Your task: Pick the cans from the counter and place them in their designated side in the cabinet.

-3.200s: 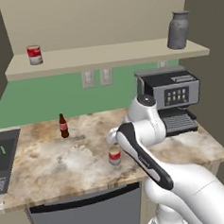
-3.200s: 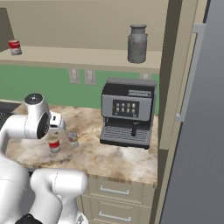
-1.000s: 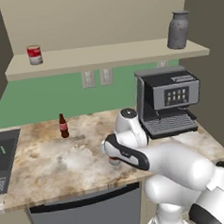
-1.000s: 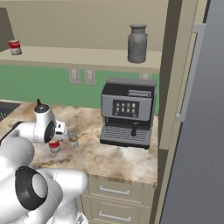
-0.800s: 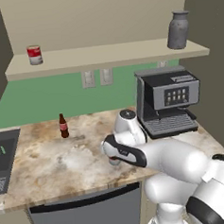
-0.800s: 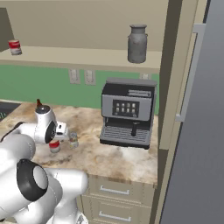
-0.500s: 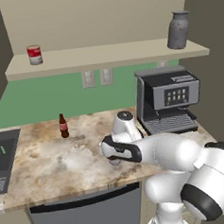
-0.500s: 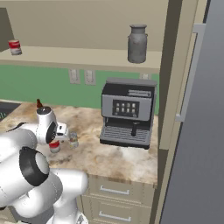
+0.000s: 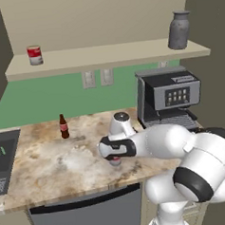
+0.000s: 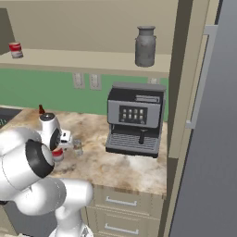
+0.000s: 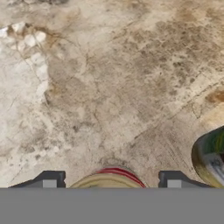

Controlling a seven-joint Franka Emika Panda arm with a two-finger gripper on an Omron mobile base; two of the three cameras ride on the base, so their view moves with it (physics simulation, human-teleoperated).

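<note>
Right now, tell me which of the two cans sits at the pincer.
The can on the counter, the one under the pincer, between its fingertips. The other can stands close beside it on the counter.

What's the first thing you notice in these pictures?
The big white robot arm bends low over the counter, its gripper straddling a small can. Another can sits at the shelf's left end, a grey jug at its right, above a black coffee machine.

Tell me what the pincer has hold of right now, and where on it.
Cannot be told. The pincer straddles a can on the counter, a finger on each side near its top rim, but whether the fingers touch it is unclear.
</note>
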